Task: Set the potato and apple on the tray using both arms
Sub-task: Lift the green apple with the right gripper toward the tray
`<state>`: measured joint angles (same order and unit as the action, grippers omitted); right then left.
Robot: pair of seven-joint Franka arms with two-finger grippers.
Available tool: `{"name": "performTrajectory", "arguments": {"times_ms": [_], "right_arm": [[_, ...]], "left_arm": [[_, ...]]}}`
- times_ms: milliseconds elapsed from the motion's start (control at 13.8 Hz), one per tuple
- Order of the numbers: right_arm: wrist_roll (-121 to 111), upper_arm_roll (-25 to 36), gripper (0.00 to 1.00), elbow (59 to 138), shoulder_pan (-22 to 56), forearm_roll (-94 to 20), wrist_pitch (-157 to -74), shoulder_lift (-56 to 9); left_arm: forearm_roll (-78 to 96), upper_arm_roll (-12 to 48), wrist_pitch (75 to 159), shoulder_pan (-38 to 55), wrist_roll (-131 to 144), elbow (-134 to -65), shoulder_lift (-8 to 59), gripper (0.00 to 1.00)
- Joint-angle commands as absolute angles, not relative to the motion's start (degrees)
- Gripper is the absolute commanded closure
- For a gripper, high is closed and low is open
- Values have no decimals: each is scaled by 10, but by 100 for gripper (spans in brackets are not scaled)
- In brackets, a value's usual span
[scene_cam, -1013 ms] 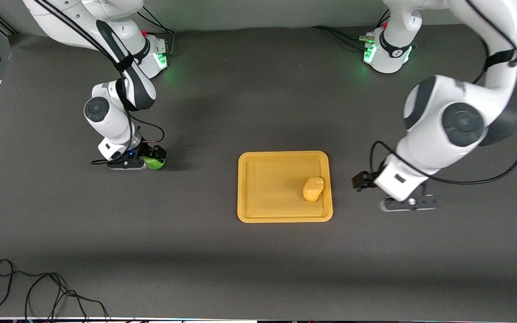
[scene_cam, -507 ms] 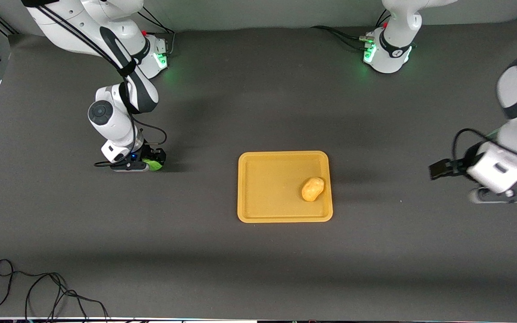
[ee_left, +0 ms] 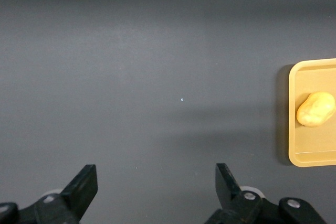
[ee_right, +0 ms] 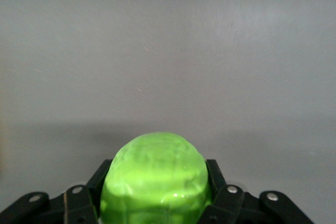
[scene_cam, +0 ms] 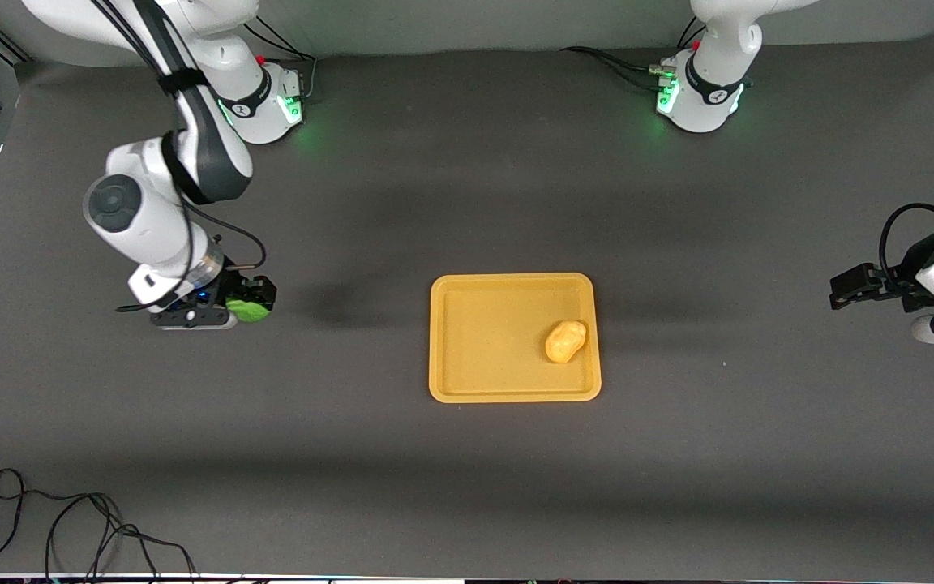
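The orange-yellow tray [scene_cam: 467,381] lies mid-table. The yellow-orange potato [scene_cam: 566,341] rests in it near the rim toward the left arm's end; it also shows in the left wrist view [ee_left: 315,109] on the tray [ee_left: 299,150]. My right gripper [scene_cam: 246,308] is shut on the green apple [scene_cam: 246,311] and holds it above the bare mat at the right arm's end; the apple fills its jaws in the right wrist view [ee_right: 155,179]. My left gripper [scene_cam: 856,288] is open and empty over the mat at the left arm's end, its fingertips [ee_left: 86,179] wide apart.
A black cable [scene_cam: 70,527] lies coiled on the mat at the corner nearest the front camera, at the right arm's end. The two arm bases [scene_cam: 698,89] with green lights stand along the table's edge farthest from the front camera.
My left arm has swung away from the tray toward its own end of the table, leaving the potato on the tray. My right gripper has lifted with the apple and shifted slightly away from the tray.
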<state>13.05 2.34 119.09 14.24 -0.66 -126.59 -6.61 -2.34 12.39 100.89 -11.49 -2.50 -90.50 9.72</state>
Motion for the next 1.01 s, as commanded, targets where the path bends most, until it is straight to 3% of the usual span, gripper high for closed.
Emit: {"name": "performTrajectory", "arguments": {"times_ms": [0,362,651,941], "right_arm": [[166,22,52,988,174,-13,-1118,-146],[304,22,52,756,272,-13,-1049,-274],[419,24,58,565,367,-7,-1032,-433],[495,27,58,519,422,-4,-1112,-546]], "left_arm": [[-29,127,1015,-112,-38,-914,91,0],[-23,128,1007,-109,-51,-882,107,0],[-22,129,1007,-111,-52,-876,110,0],[-21,129,1007,-105,-40,-893,112,0]]}}
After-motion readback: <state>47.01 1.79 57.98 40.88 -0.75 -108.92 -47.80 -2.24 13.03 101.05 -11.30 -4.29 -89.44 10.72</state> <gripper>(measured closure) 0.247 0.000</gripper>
